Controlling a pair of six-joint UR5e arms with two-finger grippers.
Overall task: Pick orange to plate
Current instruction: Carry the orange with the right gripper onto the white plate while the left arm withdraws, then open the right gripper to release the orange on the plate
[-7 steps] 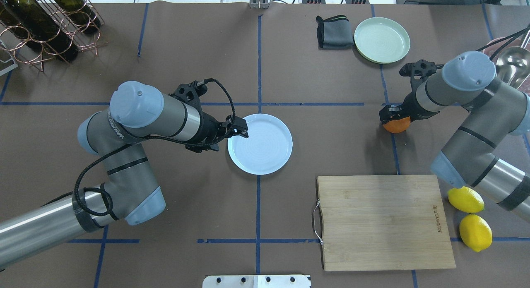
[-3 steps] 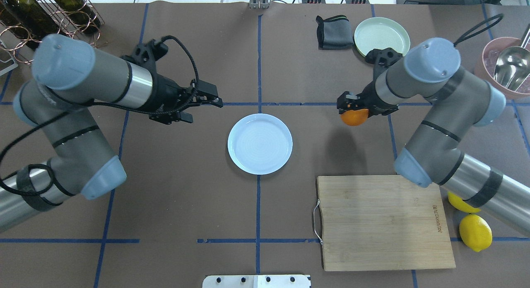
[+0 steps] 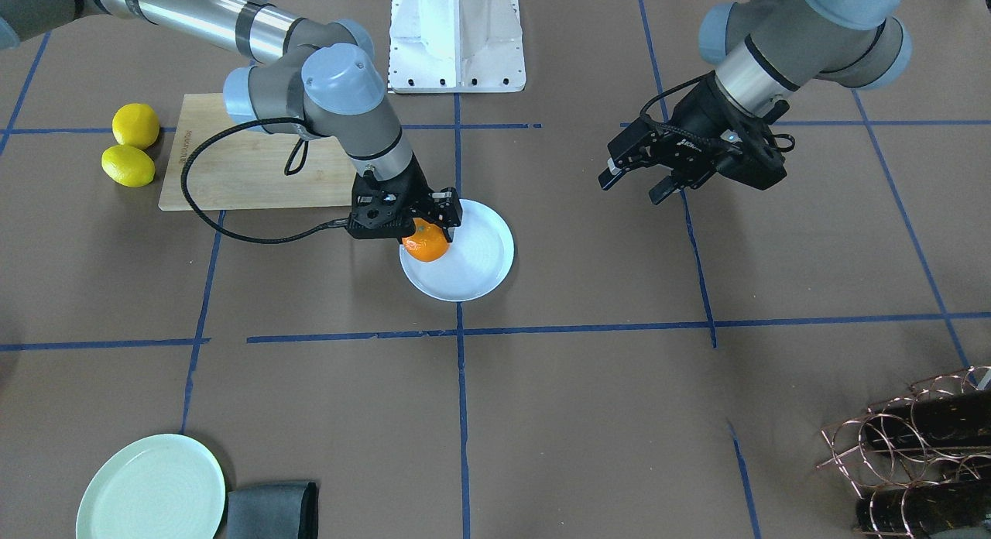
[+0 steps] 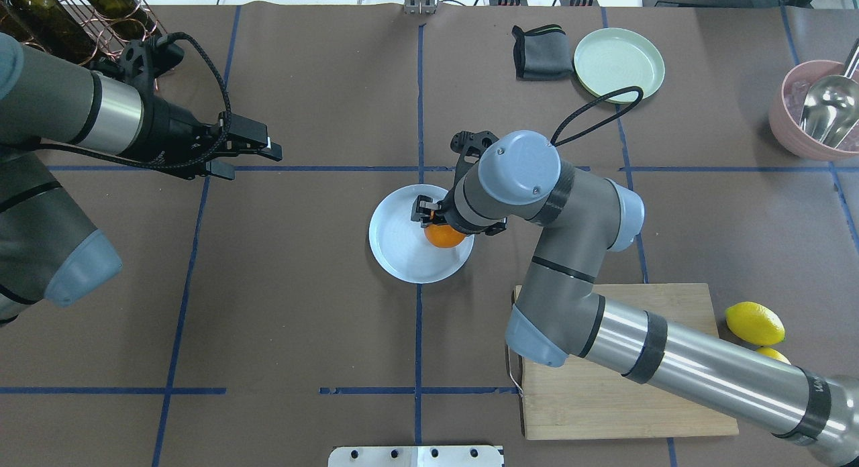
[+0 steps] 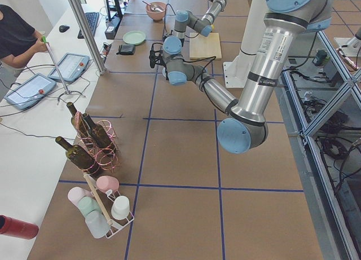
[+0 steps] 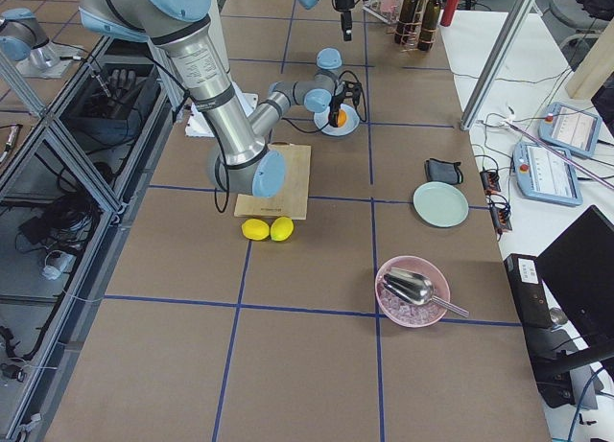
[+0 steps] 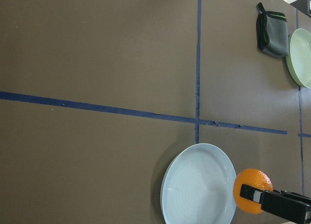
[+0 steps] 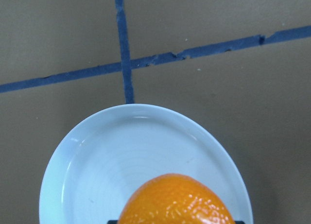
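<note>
As the right claw point(image 3: 422, 224) grips it, the orange point(image 3: 426, 245) is over the plate point(image 3: 481, 266).

Bare brown table covering point(image 4: 302, 286) lies open on the left, far and near sides of the round pale bluish-white plate point(image 4: 396, 252). Its right side is taken by the right gripper point(image 4: 435, 220), clamped on the small round orange mandarin point(image 4: 444, 237), and the grey right arm point(image 4: 577, 205) slanting over the bamboo cutting board point(image 4: 671, 306). The left gripper point(image 4: 258, 165), jaws spread, hangs well apart leftward.
</note>
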